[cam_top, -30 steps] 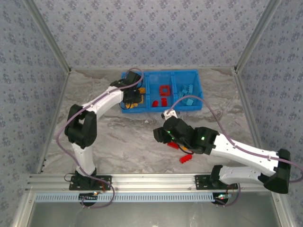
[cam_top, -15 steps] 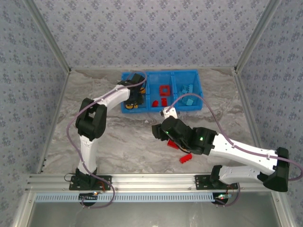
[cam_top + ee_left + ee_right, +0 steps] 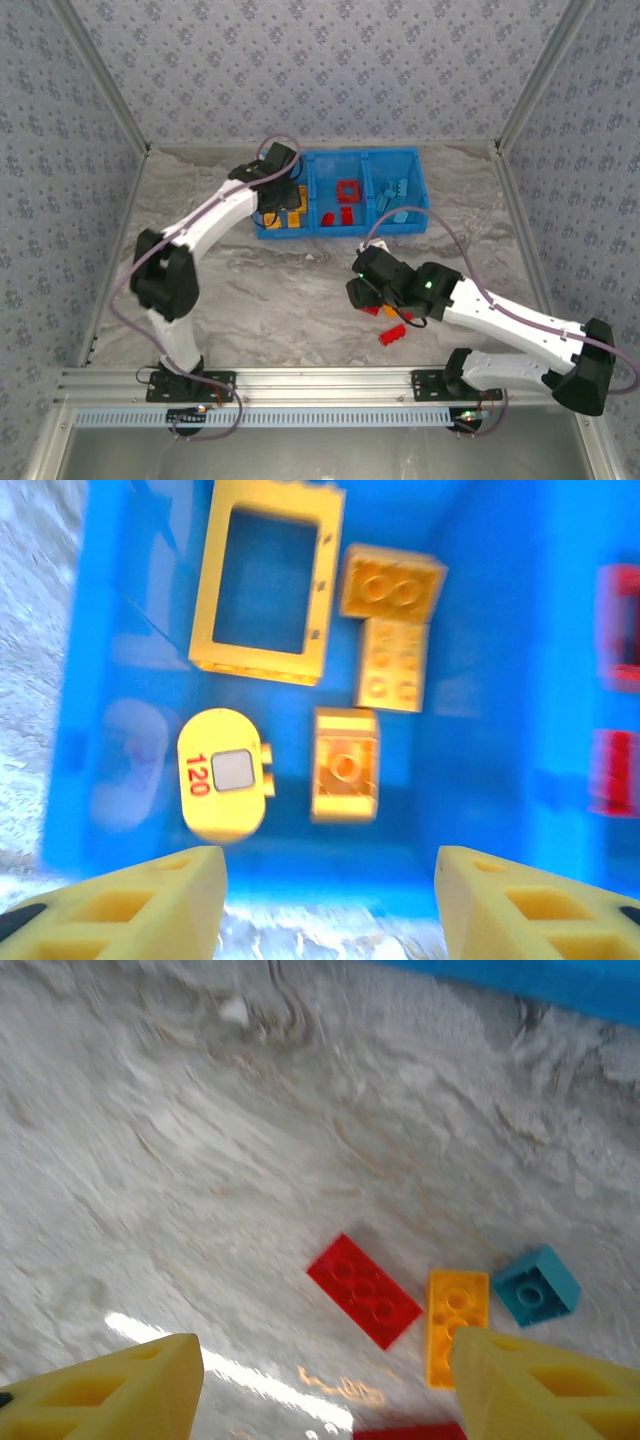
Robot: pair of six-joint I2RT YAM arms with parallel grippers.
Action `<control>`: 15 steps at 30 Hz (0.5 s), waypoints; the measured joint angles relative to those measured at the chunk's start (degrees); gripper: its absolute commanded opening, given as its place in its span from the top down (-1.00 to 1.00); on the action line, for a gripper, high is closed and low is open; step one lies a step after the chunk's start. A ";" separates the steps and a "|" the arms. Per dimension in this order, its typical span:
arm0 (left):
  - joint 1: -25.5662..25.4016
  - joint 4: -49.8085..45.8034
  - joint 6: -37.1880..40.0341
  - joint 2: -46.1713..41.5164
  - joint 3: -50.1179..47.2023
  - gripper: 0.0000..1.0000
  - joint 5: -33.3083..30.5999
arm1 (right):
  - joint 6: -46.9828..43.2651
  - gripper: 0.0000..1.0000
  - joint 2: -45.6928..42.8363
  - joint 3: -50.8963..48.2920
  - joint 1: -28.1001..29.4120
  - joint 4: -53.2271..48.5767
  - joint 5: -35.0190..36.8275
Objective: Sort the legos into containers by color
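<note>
**Right-wrist view.** Your right gripper [image 3: 325,1385] hangs over the table [image 3: 200,1160], fingers spread and empty. The red brick [image 3: 363,1290] lies just ahead, between the fingers, its long axis slanting across their closing line. The orange brick [image 3: 456,1325] and blue brick [image 3: 535,1285] sit nearer the right finger.

**Left-wrist view.** Your left gripper [image 3: 330,900], also spread and empty, hovers over the bin [image 3: 470,680]. The right arm is therefore the nearer one.

My left gripper [image 3: 277,205] hangs over the blue bin's [image 3: 345,152] left compartment; my right gripper [image 3: 360,296] hovers near a red brick [image 3: 393,334].
</note>
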 measured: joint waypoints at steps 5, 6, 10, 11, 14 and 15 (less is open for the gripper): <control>-6.32 5.05 0.52 -19.32 -10.82 -0.30 3.19 | -5.16 -0.44 10.19 0.81 -0.31 -4.50 -3.21; -7.30 6.03 0.66 -22.29 -13.03 -0.32 4.50 | -6.25 -0.45 12.63 1.33 -0.31 -5.25 -3.37; -10.16 9.60 0.68 -33.68 -23.74 -0.33 12.07 | -10.86 -0.49 20.20 3.67 -0.42 -6.62 -3.63; -10.78 10.16 0.66 -35.50 -25.92 -0.32 13.81 | -12.15 -0.49 21.35 4.24 -0.55 -6.62 -3.72; -14.51 11.47 0.24 -39.54 -31.43 -0.31 17.62 | -15.63 -0.46 24.28 5.75 -1.86 -6.56 -4.48; -15.93 11.80 -0.07 -40.61 -32.87 -0.31 18.36 | -16.50 -0.44 25.27 6.21 -2.38 -6.49 -4.79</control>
